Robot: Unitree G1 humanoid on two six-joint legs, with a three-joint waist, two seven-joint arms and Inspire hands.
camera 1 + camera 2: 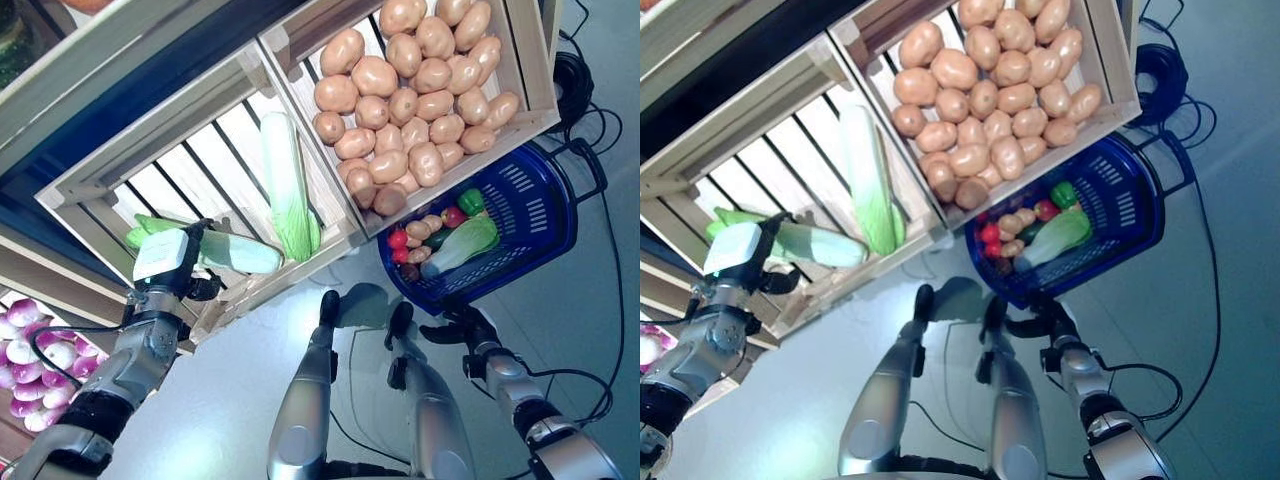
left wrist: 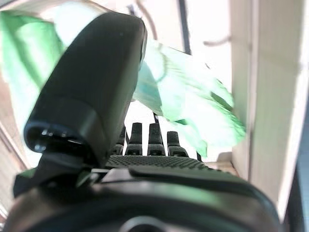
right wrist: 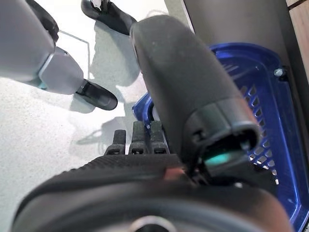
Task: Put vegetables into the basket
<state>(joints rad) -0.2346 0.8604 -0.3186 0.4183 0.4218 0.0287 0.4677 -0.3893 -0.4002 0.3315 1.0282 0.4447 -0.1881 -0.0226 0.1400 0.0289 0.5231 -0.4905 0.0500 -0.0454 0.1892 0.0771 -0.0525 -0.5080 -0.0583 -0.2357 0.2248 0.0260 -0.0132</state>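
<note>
The slatted pale wooden crate (image 1: 215, 165) is the landmark: inside its near rim the left hand (image 1: 165, 262) is open over a long pale-green cabbage (image 1: 238, 254), which could snag on that rim or slip out. To the crate's right, the blue plastic basket (image 1: 530, 215) of vegetables sits by the right hand (image 1: 468, 328), fingers spread near its rim.

The left hand (image 1: 165, 262) covers the middle of a cabbage (image 1: 238, 254). The blue basket (image 1: 540, 215) doesn't hide the right hand's (image 1: 470, 327) fingertips. The crate of potatoes (image 1: 415, 85) runs past the top edge.
</note>
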